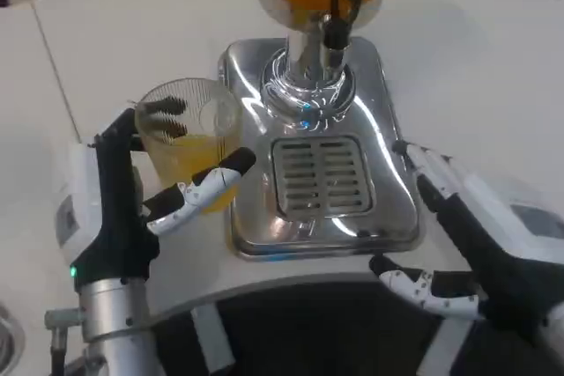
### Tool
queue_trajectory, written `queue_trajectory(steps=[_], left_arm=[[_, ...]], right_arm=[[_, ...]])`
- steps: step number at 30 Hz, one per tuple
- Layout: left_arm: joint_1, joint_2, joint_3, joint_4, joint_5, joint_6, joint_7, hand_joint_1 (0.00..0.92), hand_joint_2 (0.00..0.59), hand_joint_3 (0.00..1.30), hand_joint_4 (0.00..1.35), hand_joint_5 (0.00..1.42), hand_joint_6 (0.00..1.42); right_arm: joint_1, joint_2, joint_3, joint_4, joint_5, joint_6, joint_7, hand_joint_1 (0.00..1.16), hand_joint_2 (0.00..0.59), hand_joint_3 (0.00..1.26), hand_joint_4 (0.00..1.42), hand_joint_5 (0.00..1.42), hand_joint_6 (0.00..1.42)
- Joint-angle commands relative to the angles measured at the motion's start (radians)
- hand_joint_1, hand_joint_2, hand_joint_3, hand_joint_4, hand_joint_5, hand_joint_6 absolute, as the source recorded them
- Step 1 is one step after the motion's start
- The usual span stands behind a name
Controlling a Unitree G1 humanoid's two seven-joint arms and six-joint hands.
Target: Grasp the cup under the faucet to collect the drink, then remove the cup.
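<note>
Orange juice was already in the cup (pixel 189 143), which the left hand (pixel 132 187) gripped beside the dispenser (pixel 322 182), off the drip tray (pixel 319 178). Basically done. Right hand (pixel 458 235) sat empty, fingers spread.

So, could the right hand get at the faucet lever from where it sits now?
Probably yes: the right hand rests open beside the dispenser base, and nothing stands between it and the black faucet lever. The left hand holds the cup.

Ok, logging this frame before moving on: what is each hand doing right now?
Left hand: holds the cup, which has orange drink in it.
Right hand: open, holding nothing, beside the dispenser base.
</note>
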Motion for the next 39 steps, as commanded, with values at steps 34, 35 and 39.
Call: queue_trajectory(steps=[34, 35, 39], left_arm=[[0.555, -0.031, -0.091, -0.64, 0.04, -0.189, -0.296, 0.664, 0.018, 1.13, 1.23, 1.36, 1.42], [0.559, -0.029, -0.094, -0.641, 0.041, -0.192, -0.301, 0.663, 0.018, 1.13, 1.23, 1.36, 1.42], [0.565, -0.035, -0.101, -0.643, 0.045, -0.192, -0.314, 0.66, 0.019, 1.13, 1.22, 1.36, 1.42]], right_arm=[[0.338, 0.036, -0.006, -0.202, -0.212, -0.317, -0.192, 0.58, 0.41, 0.0, 0.0, 0.0, 0.0], [0.34, 0.037, -0.012, -0.206, -0.207, -0.321, -0.193, 0.57, 0.41, 0.0, 0.0, 0.0, 0.0], [0.36, 0.041, -0.028, -0.216, -0.192, -0.341, -0.202, 0.57, 0.41, 0.0, 0.0, 0.0, 0.0]])
